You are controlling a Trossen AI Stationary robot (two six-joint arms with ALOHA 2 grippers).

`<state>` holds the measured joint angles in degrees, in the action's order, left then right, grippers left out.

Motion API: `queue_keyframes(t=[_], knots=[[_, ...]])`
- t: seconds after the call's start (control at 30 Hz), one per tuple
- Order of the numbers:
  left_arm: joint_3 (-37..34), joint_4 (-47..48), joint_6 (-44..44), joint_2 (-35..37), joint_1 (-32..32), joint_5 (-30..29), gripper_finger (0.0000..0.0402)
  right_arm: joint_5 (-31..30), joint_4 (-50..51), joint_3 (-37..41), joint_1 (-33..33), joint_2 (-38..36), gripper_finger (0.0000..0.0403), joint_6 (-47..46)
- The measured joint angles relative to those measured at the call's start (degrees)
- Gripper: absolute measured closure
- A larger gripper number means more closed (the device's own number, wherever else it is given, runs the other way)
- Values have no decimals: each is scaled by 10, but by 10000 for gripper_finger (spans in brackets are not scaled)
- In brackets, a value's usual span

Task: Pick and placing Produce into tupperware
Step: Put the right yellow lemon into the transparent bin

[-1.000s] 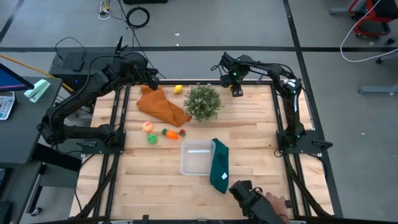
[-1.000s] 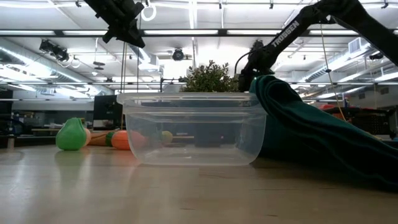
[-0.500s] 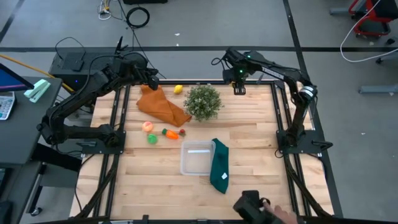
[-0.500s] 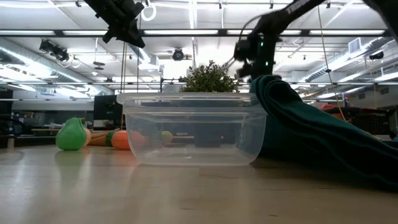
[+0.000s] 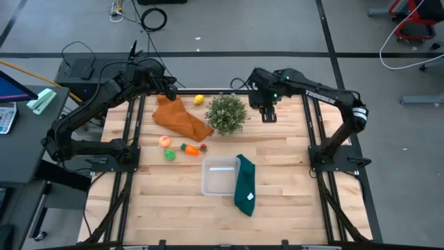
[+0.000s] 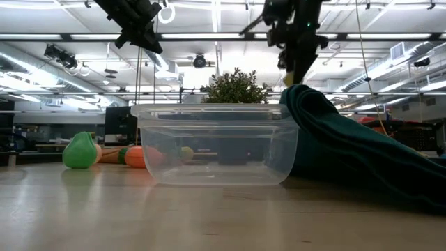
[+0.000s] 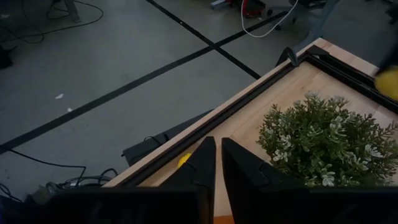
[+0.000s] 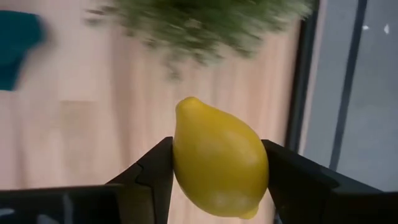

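Note:
My right gripper (image 5: 268, 115) hangs above the table just right of the bushy plant (image 5: 226, 113) and is shut on a yellow lemon (image 8: 219, 162). My left gripper (image 5: 170, 90) waits, shut, over the orange cloth (image 5: 182, 118) near the far left corner. A second lemon (image 5: 199, 99) lies on the table by the far edge. The pink peach (image 5: 165, 141), green fruit (image 5: 170, 155), orange carrot (image 5: 189, 148) and small red piece (image 5: 204, 148) lie together left of centre. The clear tupperware (image 5: 219, 176) stands on its base near the middle, with nothing inside it. My right gripper pinches the lemon across its fat middle (image 8: 186, 168), one finger (image 8: 152, 174) on each side. The fingers point down from above. The lemon is lifted clear of the table, its pointed ends sticking out past the fingers.
A dark green cloth (image 5: 245, 182) lies against the tupperware's right side. The plant stands between the right gripper and the produce. Bare wood shows along the near edge and the right side of the table (image 5: 291, 173).
My right gripper, holding the lemon, has moved from the far edge a little toward the near edge, to the plant's right, rising and tipping its fingers downward. A person's hand at the near edge has drawn back out of view.

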<state>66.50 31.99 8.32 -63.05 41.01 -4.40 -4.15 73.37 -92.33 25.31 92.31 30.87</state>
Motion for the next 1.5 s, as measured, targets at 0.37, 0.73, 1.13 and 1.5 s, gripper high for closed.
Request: queue_keyframes(t=[0.37, 0.73, 1.13, 1.5], knots=[[0, 1, 0, 0, 0, 2, 367, 2, 22, 0, -155, -10, 224, -159], [0, 48, -1, 0, 0, 2, 376, 2, 7, 0, -291, -10, 224, -344], [0, 106, 0, 0, -13, 2, 366, 6, -40, 0, -390, 32, 224, -416], [0, 114, 29, 0, -47, 2, 372, 5, -151, 0, -398, 120, 223, -365]])
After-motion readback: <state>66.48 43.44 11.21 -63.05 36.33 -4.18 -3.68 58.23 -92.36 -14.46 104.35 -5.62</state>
